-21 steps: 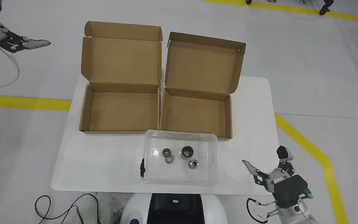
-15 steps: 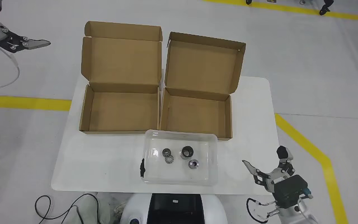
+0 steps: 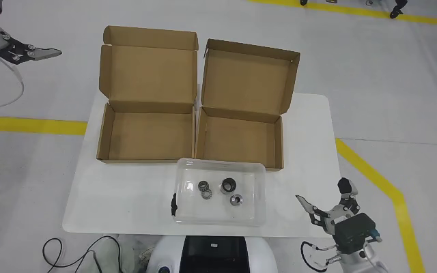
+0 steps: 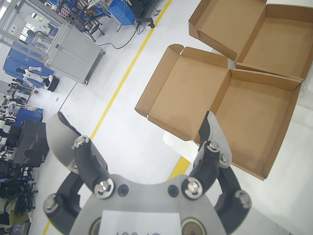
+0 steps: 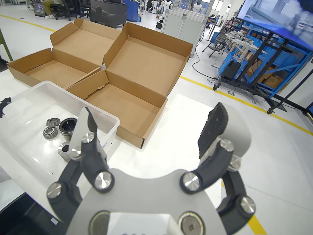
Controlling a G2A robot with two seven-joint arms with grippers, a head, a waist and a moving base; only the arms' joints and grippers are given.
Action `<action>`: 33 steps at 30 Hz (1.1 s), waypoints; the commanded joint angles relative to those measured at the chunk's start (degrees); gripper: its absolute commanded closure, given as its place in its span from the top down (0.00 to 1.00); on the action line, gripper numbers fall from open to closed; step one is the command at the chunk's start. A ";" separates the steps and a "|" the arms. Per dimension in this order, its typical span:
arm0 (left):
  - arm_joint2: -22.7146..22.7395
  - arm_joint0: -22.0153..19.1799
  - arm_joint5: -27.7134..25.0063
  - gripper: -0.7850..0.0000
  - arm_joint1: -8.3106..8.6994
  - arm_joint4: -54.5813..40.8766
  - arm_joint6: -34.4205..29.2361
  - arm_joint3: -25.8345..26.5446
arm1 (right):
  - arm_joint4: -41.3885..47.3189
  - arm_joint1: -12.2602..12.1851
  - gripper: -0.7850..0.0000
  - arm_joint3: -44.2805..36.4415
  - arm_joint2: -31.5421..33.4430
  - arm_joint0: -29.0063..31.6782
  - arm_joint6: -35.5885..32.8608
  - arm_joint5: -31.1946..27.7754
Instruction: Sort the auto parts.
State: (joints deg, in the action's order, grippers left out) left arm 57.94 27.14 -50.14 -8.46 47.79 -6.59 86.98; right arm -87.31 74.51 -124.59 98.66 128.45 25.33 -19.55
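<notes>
A clear plastic tray (image 3: 252, 217) (image 5: 115, 121) sits at the table's near edge. It holds two small bearing rings (image 3: 204, 186) (image 5: 50, 131), a dark cylindrical sleeve (image 3: 228, 184) (image 5: 68, 125) and a silver bushing (image 3: 236, 200) (image 5: 64, 150). Behind it stand two open cardboard boxes, the left one (image 3: 147, 136) (image 4: 254, 113) and the right one (image 3: 239, 140) (image 5: 122, 103), both with nothing inside. My right gripper (image 3: 323, 192) (image 5: 151, 113) hangs open off the table's near right corner, holding nothing. My left gripper (image 3: 27, 44) (image 4: 133, 117) is open, far out over the floor to the left.
The white table (image 3: 307, 136) has bare room right of the boxes and left of the tray. A small black piece (image 3: 174, 203) (image 5: 3, 106) sits at the tray's left rim. Both box lids (image 3: 249, 75) stand up at the back.
</notes>
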 commanded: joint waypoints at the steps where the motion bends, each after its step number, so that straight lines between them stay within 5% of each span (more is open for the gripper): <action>1: 0.00 0.00 0.00 1.00 0.00 0.00 0.00 0.00 | 0.00 0.00 1.00 0.00 0.00 0.00 0.00 0.00; 33: 0.00 0.00 0.00 1.00 0.00 0.00 0.00 0.00 | -0.01 -0.05 1.00 0.60 -1.66 -2.30 -2.92 0.04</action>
State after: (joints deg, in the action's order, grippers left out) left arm 57.94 27.14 -50.14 -8.46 47.79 -6.59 86.98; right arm -87.32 74.48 -124.07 97.53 126.79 23.10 -19.26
